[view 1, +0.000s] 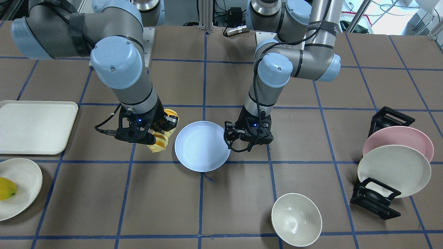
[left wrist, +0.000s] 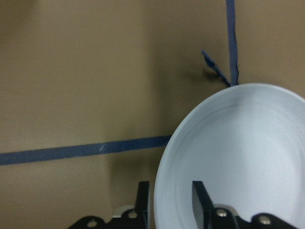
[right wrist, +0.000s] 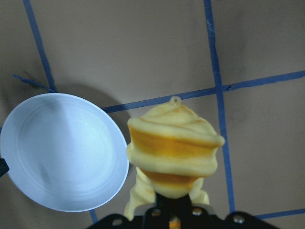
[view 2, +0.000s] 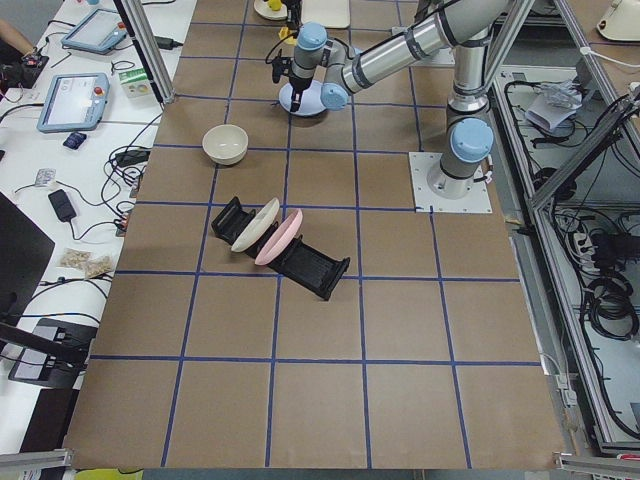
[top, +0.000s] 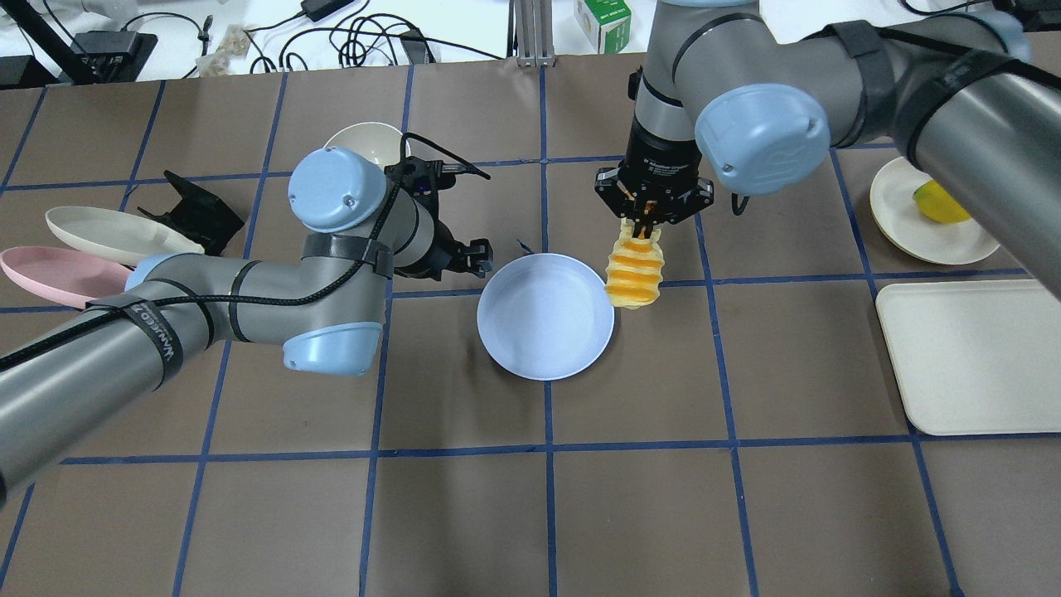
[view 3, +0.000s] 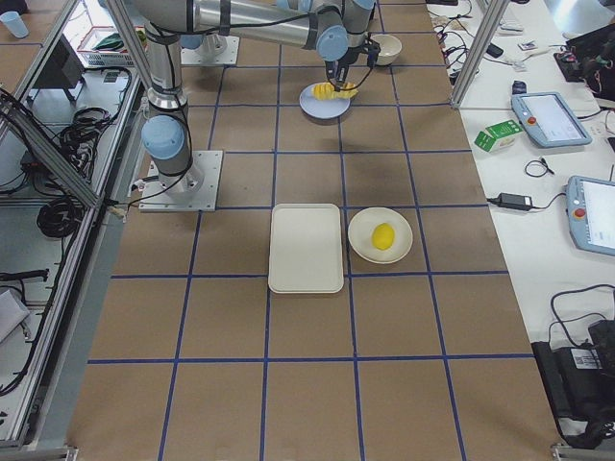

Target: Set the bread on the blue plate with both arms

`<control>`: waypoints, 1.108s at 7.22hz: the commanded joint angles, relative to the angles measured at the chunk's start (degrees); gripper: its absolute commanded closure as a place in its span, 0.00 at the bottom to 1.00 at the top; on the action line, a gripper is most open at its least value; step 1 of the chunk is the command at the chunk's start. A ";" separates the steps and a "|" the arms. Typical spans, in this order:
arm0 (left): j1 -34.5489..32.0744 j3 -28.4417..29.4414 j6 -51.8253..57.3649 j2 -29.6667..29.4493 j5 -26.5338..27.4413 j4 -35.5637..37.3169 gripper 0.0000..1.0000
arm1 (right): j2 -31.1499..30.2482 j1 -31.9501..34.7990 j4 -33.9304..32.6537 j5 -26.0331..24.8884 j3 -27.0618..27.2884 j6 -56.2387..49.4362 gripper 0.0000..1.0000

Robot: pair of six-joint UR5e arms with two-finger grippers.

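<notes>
Yellow-orange bread (top: 634, 274) is held crosswise in the right fingers (view 1: 169, 121), which are clamped around its middle, as I watch from my remote console. The ridged loaf is held roughly level just beside the blue plate (top: 545, 327), at the edge of the rim nearest the right arm (top: 758, 137), and none of it lies inside the plate. I can tell from my screens that the loaf is clear of the brown tabletop (top: 464, 514). On the opposite side of the plate, the left arm (top: 249, 290) reaches in low, and my left wrist camera shows the left fingers (left wrist: 199, 202) spread apart astride the rim, one outside it and one over the pale inner surface, with a clear gap between the inner one and the rim. The plate sits near the middle of the tabletop, close to a crossing of the blue tape lines (top: 547, 448). Well apart on the right arm's side lie a cream tray (view 1: 34, 126) and a cream plate (view 1: 24, 180) carrying a small yellow fruit (view 1: 7, 188). On the left arm's side, a pink plate (view 1: 401, 136) and a cream dish (view 1: 394, 169) lean in a black rack (view 1: 375, 202), and a cream bowl (view 1: 296, 219) stands alone nearer the front edge.
</notes>
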 commanded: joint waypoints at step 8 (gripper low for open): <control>6.50 22.51 9.37 17.72 7.12 -55.73 0.00 | 11.95 11.47 -12.76 2.15 0.87 0.87 0.37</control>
